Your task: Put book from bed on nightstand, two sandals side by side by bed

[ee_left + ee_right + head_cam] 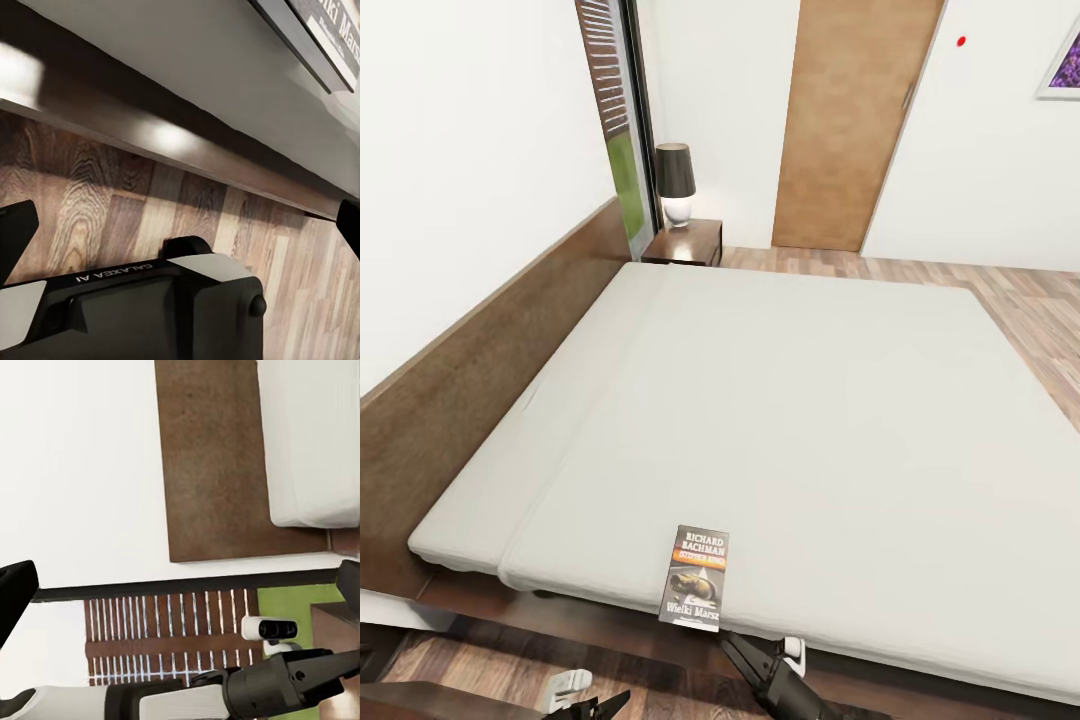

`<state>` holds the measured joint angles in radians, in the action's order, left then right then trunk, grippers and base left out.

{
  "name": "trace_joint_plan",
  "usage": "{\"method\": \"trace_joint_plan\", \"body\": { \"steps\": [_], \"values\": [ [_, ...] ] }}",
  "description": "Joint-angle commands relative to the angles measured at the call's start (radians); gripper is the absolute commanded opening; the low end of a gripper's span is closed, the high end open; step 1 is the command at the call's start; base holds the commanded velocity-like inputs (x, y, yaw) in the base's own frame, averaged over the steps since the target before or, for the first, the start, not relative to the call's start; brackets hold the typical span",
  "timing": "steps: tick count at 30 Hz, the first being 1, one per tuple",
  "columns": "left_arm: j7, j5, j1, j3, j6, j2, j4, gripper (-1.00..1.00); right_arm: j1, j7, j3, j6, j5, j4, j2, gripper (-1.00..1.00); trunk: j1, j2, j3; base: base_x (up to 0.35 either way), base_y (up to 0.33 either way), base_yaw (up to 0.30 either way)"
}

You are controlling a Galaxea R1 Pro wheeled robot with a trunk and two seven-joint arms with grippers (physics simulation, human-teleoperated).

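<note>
Just beyond the right gripper, at the near edge of the bed: the book, flat, cover up, not yet lifted. Right gripper: fingers spread, holding nothing, tips just short of the book's lower corner. Left gripper: low over the wood floor, beside and below the right one; jaws apart in its wrist view, empty. Nightstand, with lamp: far across the bed, well apart from both grippers. Judged status: book transfer not begun; sandal placement outstanding
</note>
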<state>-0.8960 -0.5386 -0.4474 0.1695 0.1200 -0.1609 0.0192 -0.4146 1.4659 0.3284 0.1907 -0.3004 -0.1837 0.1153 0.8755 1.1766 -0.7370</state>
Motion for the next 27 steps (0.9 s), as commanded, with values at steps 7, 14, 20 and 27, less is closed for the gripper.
{"method": "trace_joint_plan", "body": {
  "steps": [7,14,20,27],
  "values": [
    [-0.001,-0.004,-0.001,0.008,0.009,0.000,-0.001,1.00,0.000,0.002,-0.006,0.010,-0.081,0.001,0.000,1.00,0.000,0.000,-0.001,0.000,0.000,0.000],
    [-0.001,-0.004,-0.001,0.008,0.009,0.000,-0.001,1.00,0.000,0.002,-0.007,0.010,-0.103,0.002,0.000,1.00,0.000,0.000,-0.001,0.000,0.000,0.000],
    [-0.001,-0.004,-0.001,0.008,0.009,0.000,-0.001,1.00,0.000,0.001,-0.008,0.010,-0.104,0.003,0.001,1.00,0.019,0.035,-0.016,0.000,0.000,0.000],
    [-0.001,-0.004,-0.001,0.008,0.009,0.000,-0.001,1.00,0.000,0.001,-0.008,0.010,-0.105,0.003,0.001,1.00,0.046,0.084,-0.038,0.000,0.000,0.000]
  ]
}}
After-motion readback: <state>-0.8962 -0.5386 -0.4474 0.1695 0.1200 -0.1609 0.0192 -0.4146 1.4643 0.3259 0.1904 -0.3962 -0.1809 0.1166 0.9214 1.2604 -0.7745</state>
